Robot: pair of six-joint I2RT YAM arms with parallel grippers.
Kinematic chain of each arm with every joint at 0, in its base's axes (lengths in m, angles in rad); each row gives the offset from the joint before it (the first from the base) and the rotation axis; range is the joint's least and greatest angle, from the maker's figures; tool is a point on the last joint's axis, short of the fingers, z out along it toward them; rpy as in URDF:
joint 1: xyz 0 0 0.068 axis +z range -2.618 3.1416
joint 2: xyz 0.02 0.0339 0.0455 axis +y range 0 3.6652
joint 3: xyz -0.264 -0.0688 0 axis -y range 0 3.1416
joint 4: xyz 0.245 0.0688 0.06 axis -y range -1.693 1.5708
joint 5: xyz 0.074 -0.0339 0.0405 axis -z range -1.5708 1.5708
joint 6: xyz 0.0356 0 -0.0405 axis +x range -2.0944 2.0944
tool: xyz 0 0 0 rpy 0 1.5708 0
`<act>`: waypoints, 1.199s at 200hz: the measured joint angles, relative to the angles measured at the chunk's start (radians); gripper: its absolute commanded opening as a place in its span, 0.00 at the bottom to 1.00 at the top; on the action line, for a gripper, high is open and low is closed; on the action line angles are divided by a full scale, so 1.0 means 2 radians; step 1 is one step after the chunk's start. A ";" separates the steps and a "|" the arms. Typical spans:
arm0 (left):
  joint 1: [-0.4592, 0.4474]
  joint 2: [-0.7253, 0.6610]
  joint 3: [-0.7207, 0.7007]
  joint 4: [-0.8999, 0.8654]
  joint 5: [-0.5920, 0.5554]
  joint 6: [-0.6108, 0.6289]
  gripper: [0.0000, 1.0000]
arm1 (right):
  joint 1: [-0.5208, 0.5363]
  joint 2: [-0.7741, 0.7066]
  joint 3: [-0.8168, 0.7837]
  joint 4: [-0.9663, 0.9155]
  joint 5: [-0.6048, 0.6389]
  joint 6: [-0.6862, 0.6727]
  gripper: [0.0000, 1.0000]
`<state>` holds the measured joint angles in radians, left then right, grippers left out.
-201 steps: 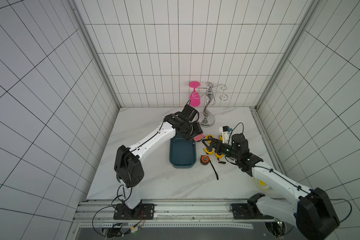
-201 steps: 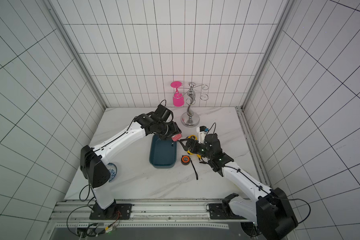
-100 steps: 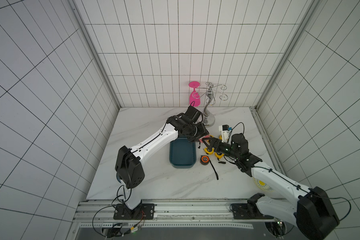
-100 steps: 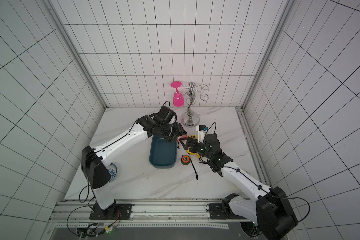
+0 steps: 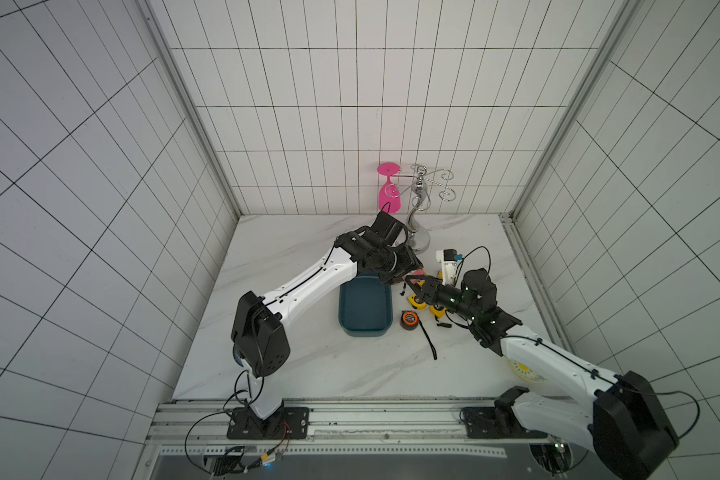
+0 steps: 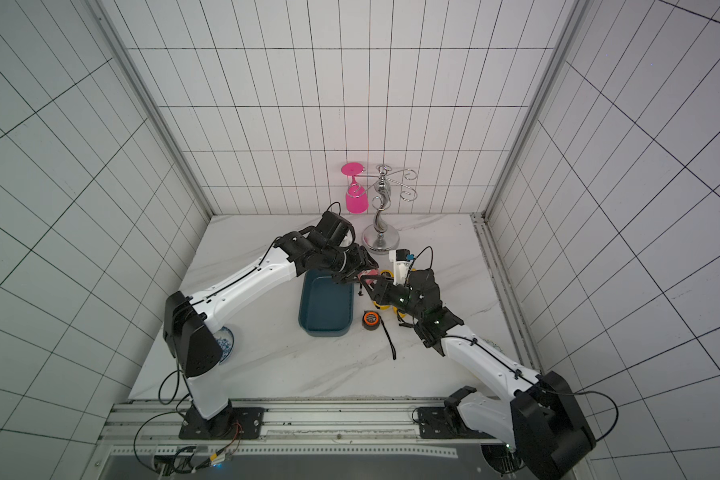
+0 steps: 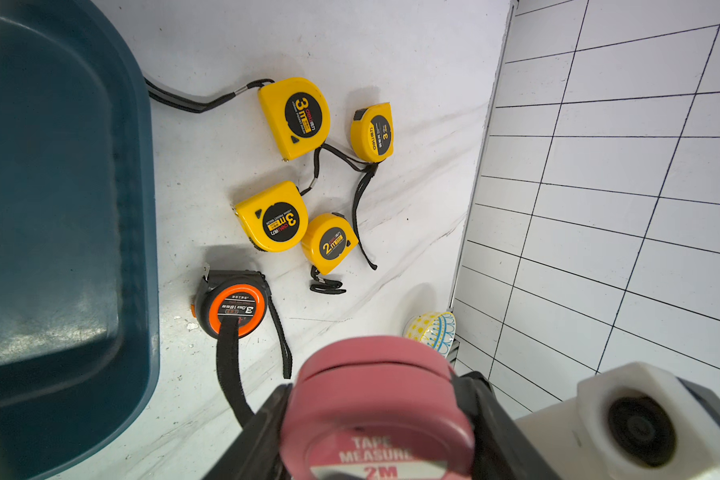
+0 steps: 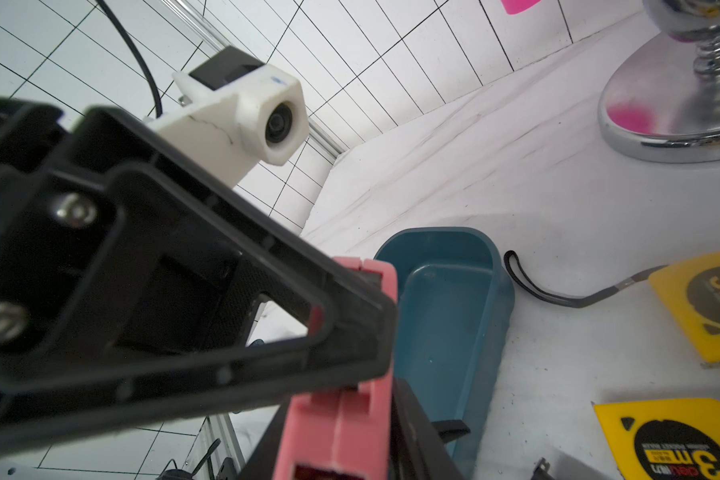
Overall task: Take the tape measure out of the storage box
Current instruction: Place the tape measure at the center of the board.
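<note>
Near storage box (image 5: 364,308), left fingers (image 8: 163,257) clamp tape measure (image 7: 375,399)

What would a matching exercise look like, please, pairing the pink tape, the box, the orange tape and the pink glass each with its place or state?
Things:
1. pink tape
2. box
3. orange tape
4. pink glass

Places or states:
A. empty
B. hanging upside down on the rack
C. gripped in the left tool
D. lying on the table beside the box

Pairs: 1-C, 2-A, 3-D, 4-B.
</note>
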<state>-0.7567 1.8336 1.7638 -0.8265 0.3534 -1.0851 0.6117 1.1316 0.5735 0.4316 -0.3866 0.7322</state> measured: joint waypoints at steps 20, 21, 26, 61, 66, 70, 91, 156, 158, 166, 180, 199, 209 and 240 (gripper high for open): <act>-0.001 0.000 -0.001 0.000 0.000 -0.004 0.00 | 0.001 -0.005 -0.004 -0.001 0.005 -0.005 0.22; -0.001 0.000 -0.001 0.000 0.000 -0.004 0.00 | 0.001 -0.006 -0.004 -0.001 0.006 -0.006 0.22; -0.001 0.000 -0.001 0.000 0.000 -0.005 0.00 | 0.002 -0.006 -0.004 -0.001 0.006 -0.007 0.20; -0.001 0.000 -0.004 0.001 0.002 -0.006 0.07 | 0.002 -0.006 -0.006 -0.002 0.007 -0.009 0.13; -0.001 0.000 -0.004 0.002 0.002 -0.006 0.16 | 0.002 -0.006 -0.006 -0.002 0.007 -0.009 0.13; -0.001 0.000 -0.004 0.002 0.002 -0.006 0.25 | 0.002 -0.007 -0.006 -0.003 0.008 -0.009 0.13; -0.001 0.000 -0.004 0.003 0.004 -0.006 0.61 | 0.002 -0.010 -0.006 -0.007 0.010 -0.009 0.13; 0.013 -0.001 -0.016 0.009 0.014 0.008 0.98 | -0.062 -0.037 -0.028 -0.059 0.018 0.009 0.13; 0.014 -0.001 -0.017 0.009 0.014 0.009 0.98 | -0.067 -0.038 -0.029 -0.062 0.017 0.010 0.13; 0.018 -0.002 -0.021 0.009 0.013 0.011 0.98 | -0.082 -0.042 -0.033 -0.070 0.015 0.013 0.13; 0.025 -0.006 -0.030 0.009 0.010 0.016 0.98 | -0.112 -0.046 -0.040 -0.080 0.011 0.016 0.13; 0.034 -0.018 -0.048 0.008 0.007 0.022 0.98 | -0.156 -0.047 -0.048 -0.090 0.002 0.022 0.14; 0.039 -0.025 -0.060 0.007 0.005 0.023 0.98 | -0.178 -0.047 -0.051 -0.096 -0.002 0.025 0.14; 0.046 -0.045 -0.090 0.007 0.002 0.028 0.98 | -0.241 -0.027 -0.059 -0.097 -0.019 0.034 0.14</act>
<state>-0.6655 1.7428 1.5833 -0.8124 0.3569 -1.0286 0.1291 1.0767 0.4549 0.2382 -0.4236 0.7994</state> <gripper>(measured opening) 0.976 0.243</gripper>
